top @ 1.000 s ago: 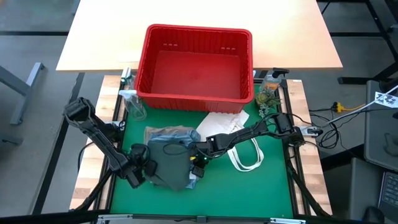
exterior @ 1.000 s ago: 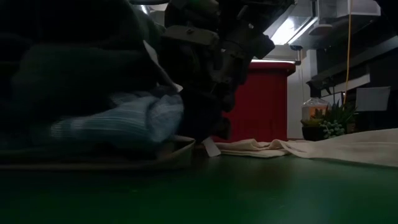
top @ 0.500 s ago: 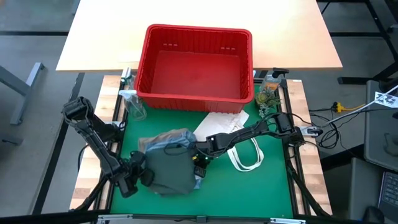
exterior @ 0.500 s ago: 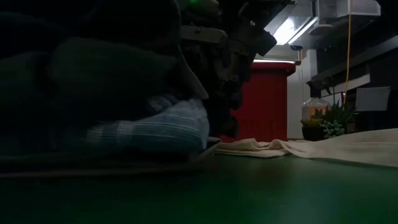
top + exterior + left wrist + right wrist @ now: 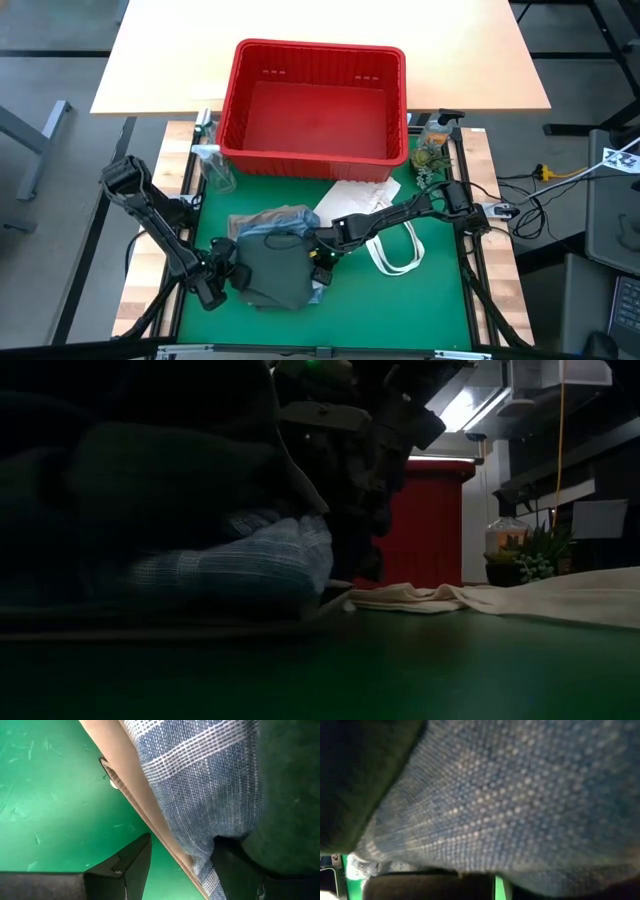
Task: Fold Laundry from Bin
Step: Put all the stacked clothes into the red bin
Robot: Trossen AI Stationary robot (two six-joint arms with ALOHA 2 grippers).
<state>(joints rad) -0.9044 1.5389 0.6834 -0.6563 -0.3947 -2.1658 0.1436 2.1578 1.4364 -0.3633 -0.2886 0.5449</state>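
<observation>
A pile of laundry lies on the green mat in front of the red bin (image 5: pixel 315 100). A dark green garment (image 5: pixel 272 272) lies on top, a blue-white striped shirt (image 5: pixel 265 222) shows under it, and a tan garment's edge (image 5: pixel 131 785) is lowest. My left gripper (image 5: pixel 228 278) is open at the pile's left edge, its fingers astride that edge (image 5: pixel 182 845). My right gripper (image 5: pixel 318 256) is shut at the pile's right edge. My left gripper slants down from the table's left. One finger (image 5: pixel 235 870) is pushed in between the striped shirt (image 5: pixel 200 780) and the dark green garment. The other finger (image 5: pixel 131 867) stands free over the mat. The pile rests on the mat. My right gripper comes down on the pile's right end (image 5: pixel 315 555) from the right. Cloth fills its wrist view and hides the fingertips. I cannot tell whether any cloth is pinched.
A flat white tote bag (image 5: pixel 355 195) with loop handles (image 5: pixel 395 250) lies right of the pile. A spray bottle (image 5: pixel 212 165) stands at the bin's left corner. A small plant (image 5: pixel 430 150) stands at its right corner. Bare mat lies near the front edge.
My left gripper has drawn a little toward the table's near left corner, come back against the pile's left edge and tipped. The pile's striped fold has slid toward my right gripper. The tan edge that stood raised now lies flat.
</observation>
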